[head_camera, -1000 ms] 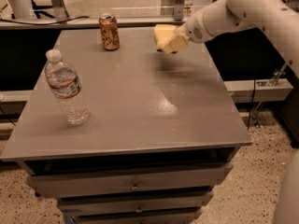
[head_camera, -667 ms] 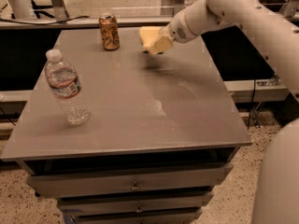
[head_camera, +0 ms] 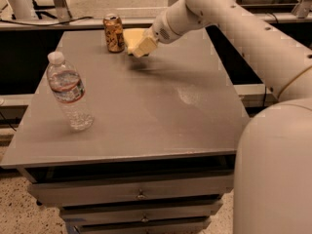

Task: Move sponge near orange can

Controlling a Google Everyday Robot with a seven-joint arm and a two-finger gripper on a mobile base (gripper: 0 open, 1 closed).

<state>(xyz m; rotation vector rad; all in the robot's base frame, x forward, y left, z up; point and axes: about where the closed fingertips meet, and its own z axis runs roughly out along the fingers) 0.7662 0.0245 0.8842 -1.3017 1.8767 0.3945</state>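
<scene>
The orange can point(head_camera: 114, 32) stands upright near the far left edge of the grey table point(head_camera: 146, 111). My gripper point(head_camera: 138, 45) reaches in from the right and is shut on the sponge point(head_camera: 131, 36). It holds the sponge just right of the can, low over the table, with a dark shadow under it. I cannot tell whether the sponge touches the table or the can.
A clear plastic water bottle point(head_camera: 69, 92) with a white cap stands at the table's front left. My white arm point(head_camera: 234, 28) crosses the far right side. The table has drawers point(head_camera: 141, 195) below its front edge. A floor and railings lie behind.
My gripper has carried the sponge leftward across the back of the table, from the right side to just beside the orange can.
</scene>
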